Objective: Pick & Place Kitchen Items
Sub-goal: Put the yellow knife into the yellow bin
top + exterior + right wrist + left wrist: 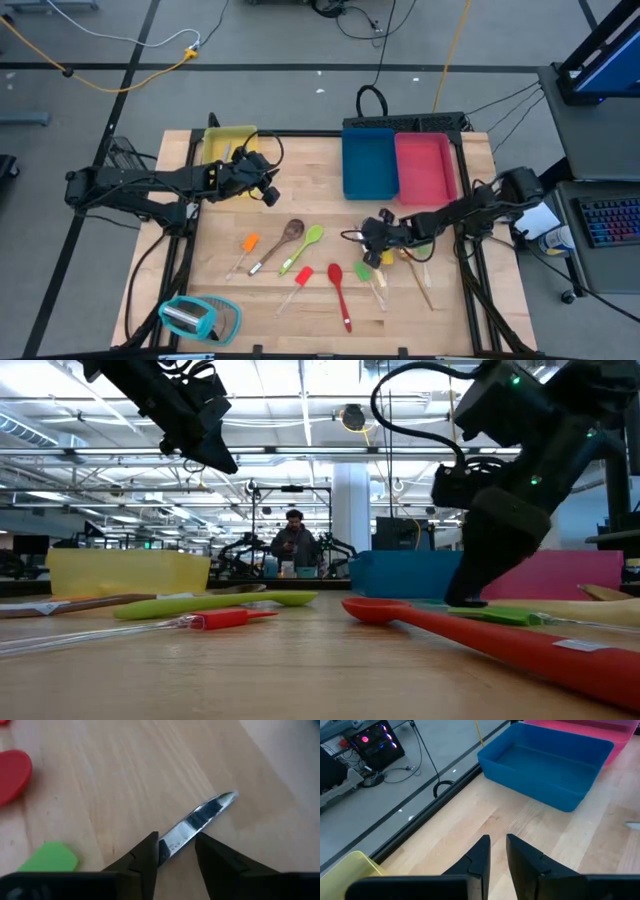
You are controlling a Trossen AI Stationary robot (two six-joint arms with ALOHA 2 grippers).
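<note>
Several slim utensils lie flat on the wooden table: an orange spatula [248, 244], a brown wooden spoon [287, 238], a green spoon [306, 245], a red spatula [300, 279], a red spoon [338, 290] and a green spatula [364, 270]. My right gripper [368, 232] is down at the table top [465, 596], among the utensils on the right, closing on a silver knife [200, 815]. My left gripper [270, 192] hangs high over the table beside the yellow tray [228, 145], empty, with a narrow gap between its fingers [498, 842]. My right gripper has the silver knife's blade [172, 840] between its two fingers, back from the pointed tip [229, 796]. The fingers come from above, slanting down, and the blade runs out ahead of them. Whether the knife rests on the wood or is just clear of it, I cannot tell.
A blue tray [368, 162] and a pink tray [425, 165] stand side by side at the far edge. A teal-and-clear rounded object [198, 318] sits at the near left. More utensils [420, 280] lie by the right arm. A person [294, 540] stands in the room beyond.
</note>
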